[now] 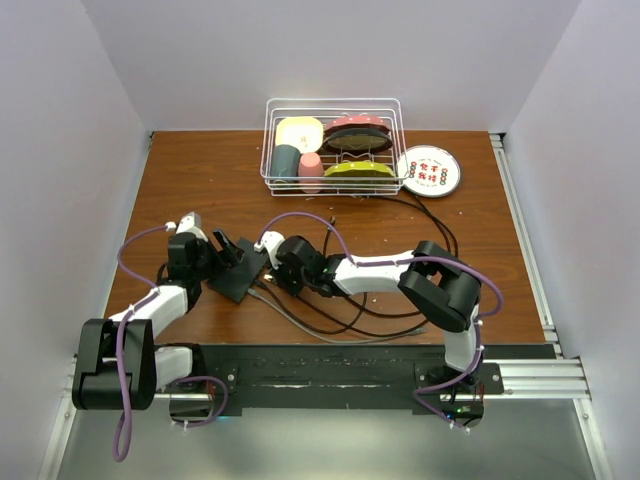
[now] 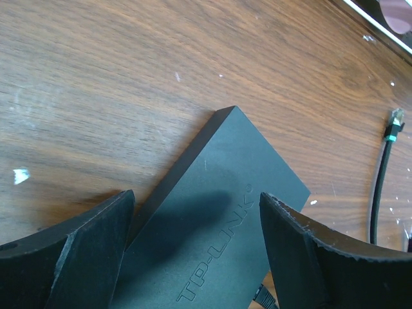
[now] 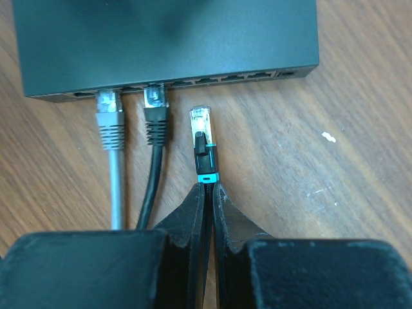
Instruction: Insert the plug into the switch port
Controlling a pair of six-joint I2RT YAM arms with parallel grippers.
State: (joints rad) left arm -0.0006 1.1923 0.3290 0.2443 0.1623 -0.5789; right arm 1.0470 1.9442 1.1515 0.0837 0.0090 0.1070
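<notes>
Black and light, the plug [image 3: 201, 122] sat clamped at its boot in our right gripper [image 3: 207, 193] — tip just short of the switch [image 3: 167, 38], which our left gripper [image 2: 196, 206] straddled, jaws spread. We judged the clip fragile, the boot the safest hold.

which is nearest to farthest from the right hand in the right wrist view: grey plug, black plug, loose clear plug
1. loose clear plug, straight ahead, gripped by the right hand
2. black plug, left, seated in the switch
3. grey plug, farthest left, also seated
</notes>
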